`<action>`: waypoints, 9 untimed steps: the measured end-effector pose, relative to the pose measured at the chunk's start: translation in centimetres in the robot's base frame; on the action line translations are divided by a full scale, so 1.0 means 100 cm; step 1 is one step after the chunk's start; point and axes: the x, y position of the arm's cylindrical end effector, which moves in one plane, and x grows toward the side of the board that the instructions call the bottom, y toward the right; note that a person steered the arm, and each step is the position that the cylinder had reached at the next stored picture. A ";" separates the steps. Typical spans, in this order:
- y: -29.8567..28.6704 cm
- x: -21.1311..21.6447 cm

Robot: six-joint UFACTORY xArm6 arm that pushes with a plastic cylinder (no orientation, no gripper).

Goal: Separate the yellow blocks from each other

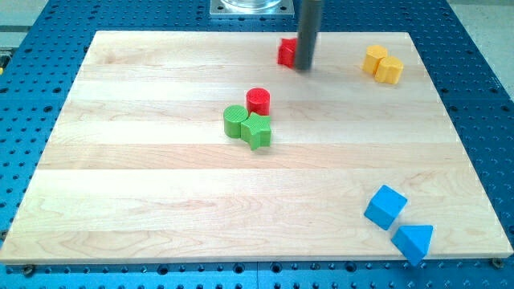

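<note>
Your end effector is a bare rod with nothing to open or close; my tip [303, 67] rests beside a red block [287, 52] on the table [144, 201]. The two yellow blocks [382, 63] sit touching, well off to the tip's right in the view, slightly higher. They look light, rigid and likely to slide easily, so push at the seam between them.

Bright even overhead light — faint soft shadows, rod [303, 67] slightly blurred.
</note>
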 end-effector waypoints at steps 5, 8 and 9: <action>0.238 0.004; 0.129 0.029; 0.135 -0.011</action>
